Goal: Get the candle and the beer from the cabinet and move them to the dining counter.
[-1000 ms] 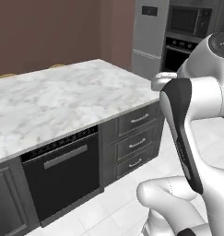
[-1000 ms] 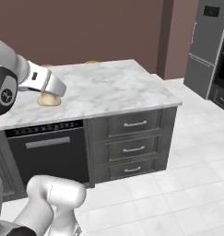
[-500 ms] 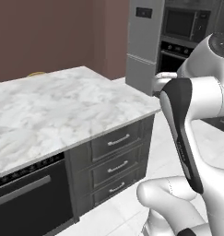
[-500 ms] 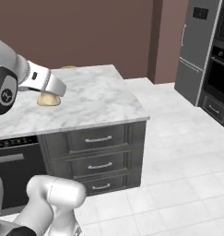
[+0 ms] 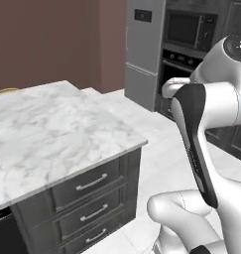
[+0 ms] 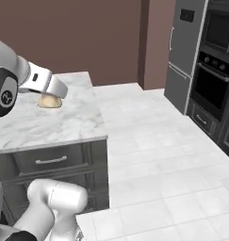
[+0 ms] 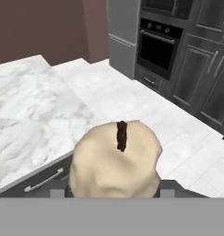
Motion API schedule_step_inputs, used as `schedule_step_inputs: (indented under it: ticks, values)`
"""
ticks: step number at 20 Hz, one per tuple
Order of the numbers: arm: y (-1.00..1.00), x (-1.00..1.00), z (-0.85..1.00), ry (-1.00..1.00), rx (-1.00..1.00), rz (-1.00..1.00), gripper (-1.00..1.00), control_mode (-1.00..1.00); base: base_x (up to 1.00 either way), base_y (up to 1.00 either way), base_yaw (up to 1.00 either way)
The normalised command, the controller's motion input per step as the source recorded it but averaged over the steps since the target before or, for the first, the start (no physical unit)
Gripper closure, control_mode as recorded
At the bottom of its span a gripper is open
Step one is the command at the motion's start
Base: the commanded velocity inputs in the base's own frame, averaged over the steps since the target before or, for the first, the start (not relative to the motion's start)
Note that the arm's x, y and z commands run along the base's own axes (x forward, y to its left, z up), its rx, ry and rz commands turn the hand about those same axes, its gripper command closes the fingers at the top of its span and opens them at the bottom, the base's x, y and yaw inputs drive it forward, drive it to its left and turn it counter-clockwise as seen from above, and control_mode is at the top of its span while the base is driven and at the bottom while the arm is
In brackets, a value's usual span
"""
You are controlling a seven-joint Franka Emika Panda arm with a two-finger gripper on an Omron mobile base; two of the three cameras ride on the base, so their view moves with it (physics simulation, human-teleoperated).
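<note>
Hand view puts the candle (image 7: 115, 159) right up close at six o'clock, one cream lump with a dark wick, sitting between the finger tips; the gripper (image 6: 51, 100) looks closed partway on it, carrying it above the edge of the dining counter (image 7: 30, 115). In the right base view the white arm reaches in from nine o'clock, forearm angled down toward three, the candle peeking out under the wrist over the marble. In the left base view the elbow and dark-sided forearm stand tall at three o'clock. Three drawers (image 5: 85, 208) show under the near counter edge, one above another. Further off, at one o'clock, one oven (image 6: 215, 89) beside one tall grey refrigerator (image 6: 184, 52). Since the earlier pictures the base has swung round: the dishwasher front has slid mostly out of sight and more floor shows.
</note>
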Motion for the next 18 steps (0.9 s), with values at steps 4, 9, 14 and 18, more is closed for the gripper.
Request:
schedule_step_inputs:
  ticks: [4,9,14,18]
  values:
    - [0.0,0.0,0.0,0.0,0.0,0.0,1.0,1.0,0.13,-1.0,0.03]
    - [0.0,0.0,0.0,0.0,0.0,0.0,1.0,1.0,0.07,-1.0,0.0]
    - [0.0,0.0,0.0,0.0,0.0,0.0,1.0,1.0,0.44,-1.0,0.28]
    - [0.0,0.0,0.0,0.0,0.0,0.0,1.0,1.0,0.44,-1.0,0.37]
